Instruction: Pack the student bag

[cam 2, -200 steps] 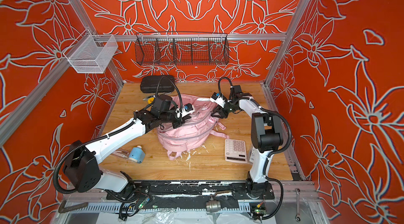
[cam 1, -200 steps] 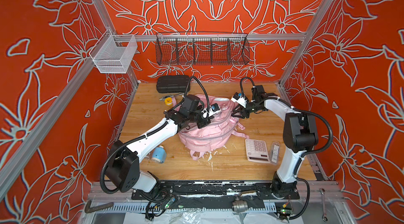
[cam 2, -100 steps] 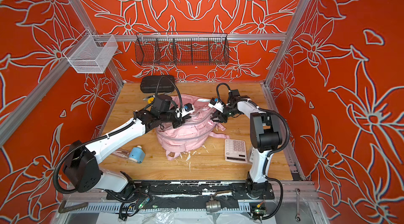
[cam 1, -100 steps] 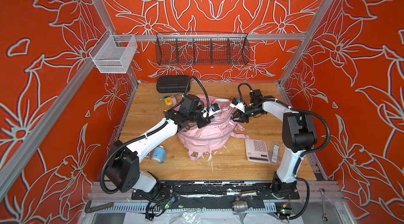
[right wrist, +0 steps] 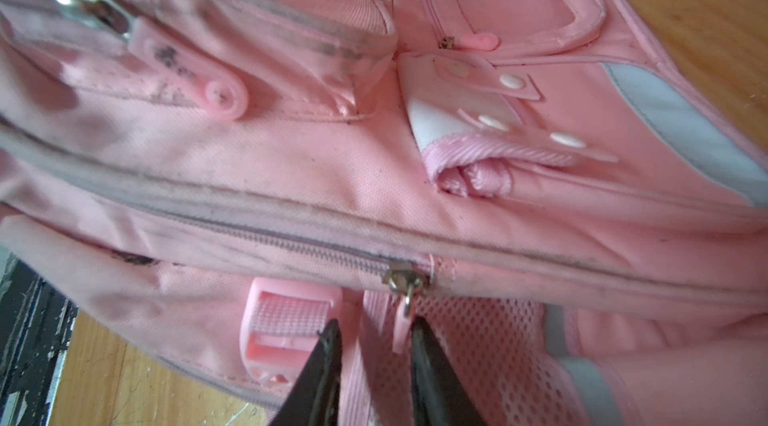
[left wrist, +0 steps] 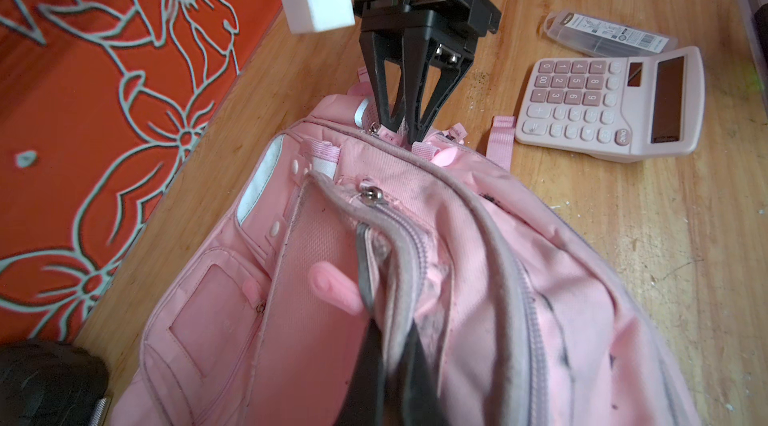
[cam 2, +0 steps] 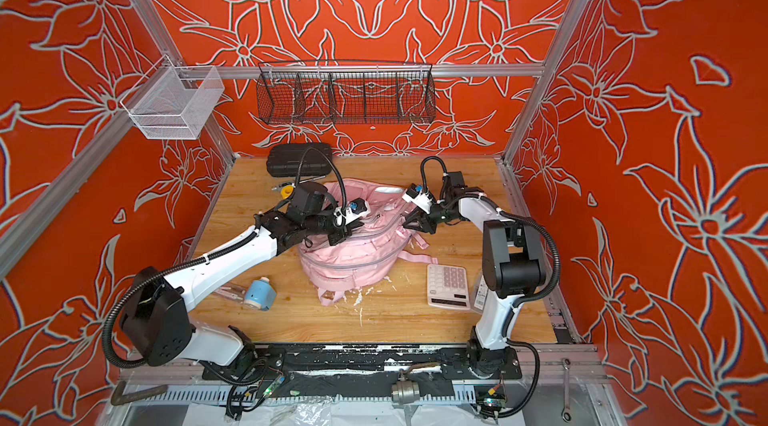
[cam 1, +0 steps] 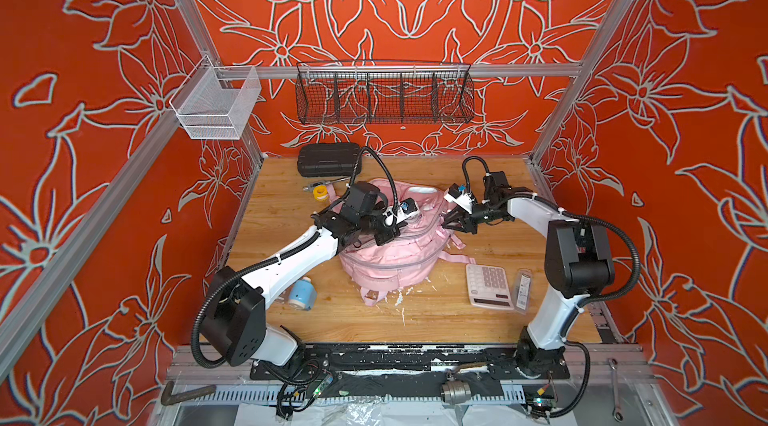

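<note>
In both top views: find the bag slumped on the desk, left claw atop it, right claw at its right side.

In the left wrist view: clenched left claw on the bag's grey zip edge.

In the right wrist view: part-open right claw, not yet pinching, astride the pink zip pull, hung lengthwise between the fingers, touching one.

Likely next: squeeze, then drag along the zip.

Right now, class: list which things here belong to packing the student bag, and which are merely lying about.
Job: student bag, left gripper, right gripper; probably calculator, clear plastic box.
Lying about, likely: black case, yellow roll, wire basket, wrench.
</note>
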`<state>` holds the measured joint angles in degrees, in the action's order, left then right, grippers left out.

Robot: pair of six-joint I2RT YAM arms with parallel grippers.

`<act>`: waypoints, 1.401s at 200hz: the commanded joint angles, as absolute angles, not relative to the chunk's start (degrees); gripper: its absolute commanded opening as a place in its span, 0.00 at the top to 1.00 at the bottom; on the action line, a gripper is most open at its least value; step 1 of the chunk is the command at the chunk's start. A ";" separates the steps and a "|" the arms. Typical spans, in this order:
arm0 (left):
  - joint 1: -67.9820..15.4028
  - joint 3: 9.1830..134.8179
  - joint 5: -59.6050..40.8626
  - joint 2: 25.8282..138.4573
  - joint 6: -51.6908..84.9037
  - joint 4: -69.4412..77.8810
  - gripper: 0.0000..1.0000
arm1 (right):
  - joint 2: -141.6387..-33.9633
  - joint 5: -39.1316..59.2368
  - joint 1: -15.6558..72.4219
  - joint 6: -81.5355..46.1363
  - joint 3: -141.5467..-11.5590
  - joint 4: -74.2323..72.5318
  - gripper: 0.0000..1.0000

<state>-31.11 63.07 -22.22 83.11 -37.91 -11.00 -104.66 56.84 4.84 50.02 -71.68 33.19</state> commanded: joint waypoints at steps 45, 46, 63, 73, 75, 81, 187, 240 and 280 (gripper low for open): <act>-30.68 64.82 -24.14 80.54 -38.14 -3.70 1.00 | -104.09 59.52 4.58 46.83 -70.88 30.71 0.76; -30.68 64.84 -24.11 80.52 -38.14 -3.70 1.00 | -104.08 59.51 4.57 46.62 -70.86 30.60 0.76; -30.70 64.77 -24.49 80.42 -37.82 -3.69 1.00 | -104.06 58.59 4.59 45.09 -70.65 28.93 0.73; -30.67 64.69 -24.79 80.51 -37.72 -3.70 1.00 | -104.03 58.56 4.66 44.72 -70.58 28.38 0.71; -30.70 64.71 -24.85 80.55 -37.71 -3.74 1.00 | -104.08 58.54 4.59 44.73 -70.62 28.30 0.71; -30.68 64.61 -24.90 80.51 -37.55 -3.75 1.00 | -104.12 58.54 4.69 44.59 -70.73 28.15 0.71; -30.69 66.90 -22.50 81.50 -33.21 -7.67 1.00 | -102.71 53.87 5.01 40.62 -72.08 29.88 1.00; -34.14 67.07 -18.89 81.55 -18.66 -13.03 1.00 | -101.34 41.80 4.74 32.77 -79.21 36.34 1.00; -38.22 66.89 -12.31 84.64 -4.67 -8.46 1.00 | -96.70 41.48 5.18 31.42 -78.41 39.48 1.00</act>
<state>-36.91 64.93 -16.08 83.66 -16.58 -12.32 -101.65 44.71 5.93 33.69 -78.59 36.93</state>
